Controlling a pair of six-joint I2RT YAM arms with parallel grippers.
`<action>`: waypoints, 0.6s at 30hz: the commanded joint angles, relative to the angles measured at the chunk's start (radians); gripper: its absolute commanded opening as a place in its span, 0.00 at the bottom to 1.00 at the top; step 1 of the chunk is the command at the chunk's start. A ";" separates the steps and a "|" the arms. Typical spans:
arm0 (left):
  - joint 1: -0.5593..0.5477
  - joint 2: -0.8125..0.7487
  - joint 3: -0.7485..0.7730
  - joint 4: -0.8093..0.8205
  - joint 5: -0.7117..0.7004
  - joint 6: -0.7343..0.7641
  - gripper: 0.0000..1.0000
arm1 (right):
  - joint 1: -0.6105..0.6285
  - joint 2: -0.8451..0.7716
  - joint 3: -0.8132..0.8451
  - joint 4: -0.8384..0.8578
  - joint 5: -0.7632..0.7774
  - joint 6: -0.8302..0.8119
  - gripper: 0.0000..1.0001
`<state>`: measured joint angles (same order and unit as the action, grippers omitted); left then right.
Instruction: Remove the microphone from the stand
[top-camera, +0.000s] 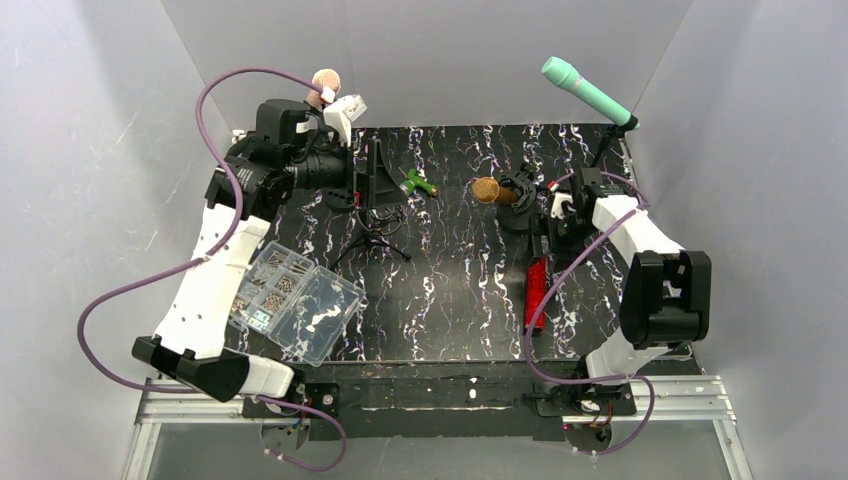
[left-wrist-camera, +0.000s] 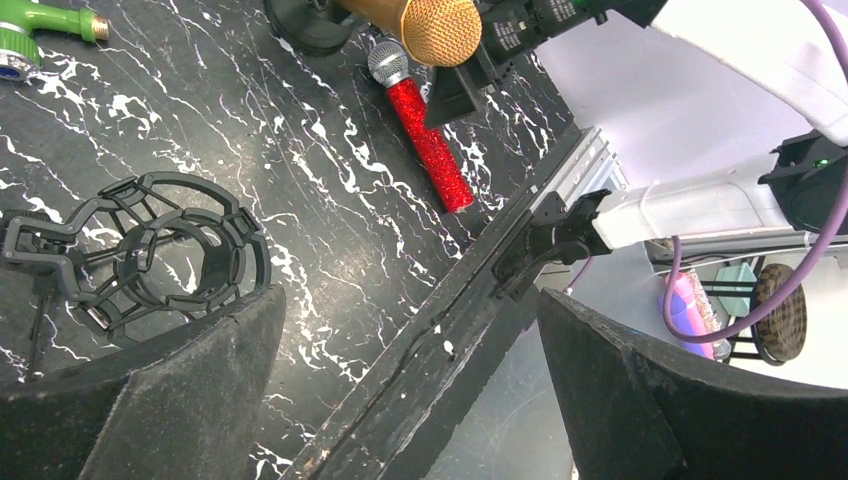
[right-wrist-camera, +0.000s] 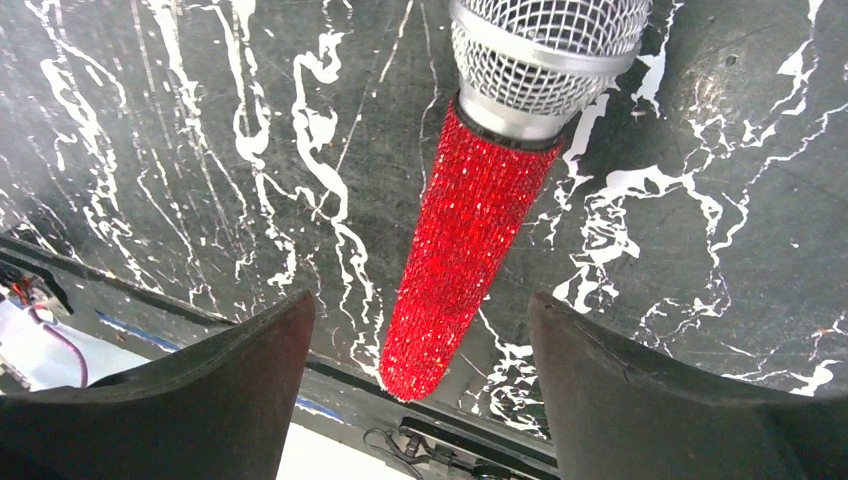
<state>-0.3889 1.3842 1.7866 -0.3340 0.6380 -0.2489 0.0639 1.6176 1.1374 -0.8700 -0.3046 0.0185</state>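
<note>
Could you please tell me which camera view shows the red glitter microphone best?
The right wrist view: the red microphone fills the frame, mesh head and glitter sharp. The left wrist view shows it whole but small; the top view, only a partly hidden red strip.

A robotics lab cell: white panels (top-camera: 430, 60) box in a black marbled worktop (top-camera: 450, 300), with the left arm (top-camera: 215, 275) and right arm (top-camera: 640, 235) bolted to an aluminium rail (top-camera: 700, 395).
</note>
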 joint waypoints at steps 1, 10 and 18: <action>0.004 -0.046 -0.005 -0.031 0.017 0.027 0.98 | 0.000 -0.096 0.048 -0.069 -0.007 -0.016 0.87; 0.003 -0.047 0.017 -0.060 -0.052 0.073 0.98 | 0.001 -0.327 0.082 -0.102 -0.051 -0.117 0.85; 0.004 -0.046 0.056 -0.120 -0.124 0.161 0.98 | 0.001 -0.532 0.115 0.030 -0.156 -0.208 0.85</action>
<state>-0.3889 1.3640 1.7897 -0.3862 0.5480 -0.1608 0.0639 1.1439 1.1904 -0.9157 -0.3782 -0.1272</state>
